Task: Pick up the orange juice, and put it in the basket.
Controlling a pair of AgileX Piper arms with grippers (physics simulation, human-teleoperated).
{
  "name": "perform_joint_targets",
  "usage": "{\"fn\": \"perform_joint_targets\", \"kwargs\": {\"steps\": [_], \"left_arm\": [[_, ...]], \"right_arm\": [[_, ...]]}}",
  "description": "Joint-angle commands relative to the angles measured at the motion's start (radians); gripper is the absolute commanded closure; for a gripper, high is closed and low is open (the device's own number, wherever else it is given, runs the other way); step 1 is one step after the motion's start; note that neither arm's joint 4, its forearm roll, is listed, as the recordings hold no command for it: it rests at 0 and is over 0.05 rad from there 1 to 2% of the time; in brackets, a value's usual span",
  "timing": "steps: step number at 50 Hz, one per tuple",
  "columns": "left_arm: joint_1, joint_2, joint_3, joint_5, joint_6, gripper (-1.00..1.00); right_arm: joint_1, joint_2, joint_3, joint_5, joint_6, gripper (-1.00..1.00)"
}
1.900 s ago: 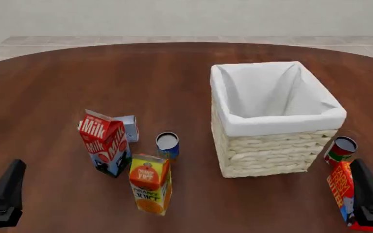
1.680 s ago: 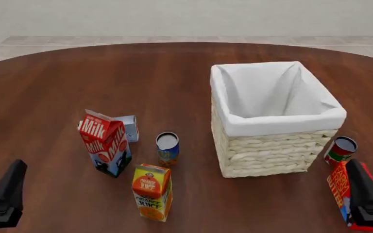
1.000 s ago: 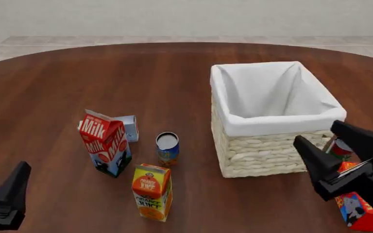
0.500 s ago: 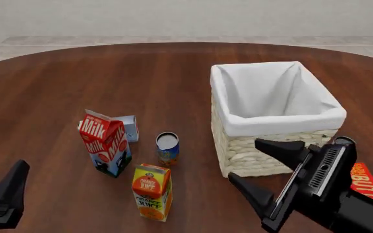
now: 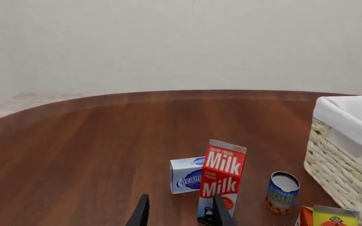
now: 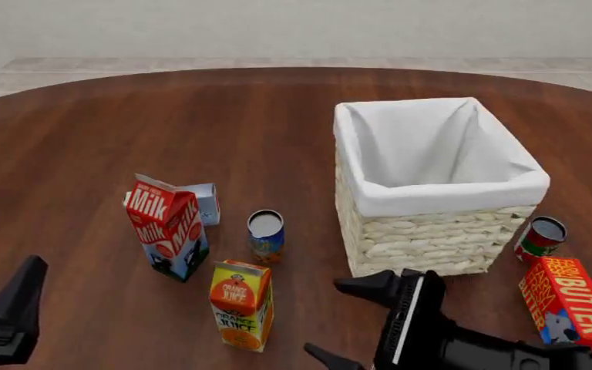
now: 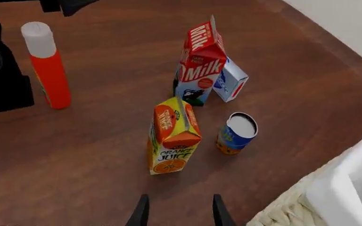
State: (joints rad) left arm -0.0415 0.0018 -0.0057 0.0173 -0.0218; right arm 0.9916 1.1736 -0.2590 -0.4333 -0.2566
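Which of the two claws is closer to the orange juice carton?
Right. The right gripper sits just right of the orange juice, open, while the left gripper waits at the table's left edge.
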Motion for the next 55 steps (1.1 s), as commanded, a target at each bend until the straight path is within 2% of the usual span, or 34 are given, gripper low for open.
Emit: {"fn": "perform_joint_targets", "kwargs": {"steps": [1,12,14,23,35,39,55], "left_arm": [[-0.01,-0.001,0.005,-0.003,0.015,-1.0],[-0.01,-0.001,0.005,0.002,0.016,-1.0],[-0.01,-0.001,0.005,0.003,0.016,-1.0],[-0.013,0.0,0.006,0.007,0.016,-1.0],[-0.024,0.0,0.006,0.015,0.015,-1.0],[-0.025,0.0,0.006,0.018,0.016,-1.0],[-0.028,0.008,0.005,0.018,0.018,-1.0]], "right_arm": [[-0.012,0.144,-0.026,-0.077,-0.057,-1.0],[0.042,0.204,-0.039,-0.101,0.005,-1.0],[0.049,0.226,-0.04,-0.109,-0.005,-1.0],[0.06,0.252,-0.063,-0.087,0.025,-1.0],[0.021,0.331,-0.093,-0.13,0.004,-1.0],[0.006,0.334,-0.119,-0.117,-0.005,-1.0],[0.035,0.424,-0.164,-0.115,0.0,-1.0]]}}
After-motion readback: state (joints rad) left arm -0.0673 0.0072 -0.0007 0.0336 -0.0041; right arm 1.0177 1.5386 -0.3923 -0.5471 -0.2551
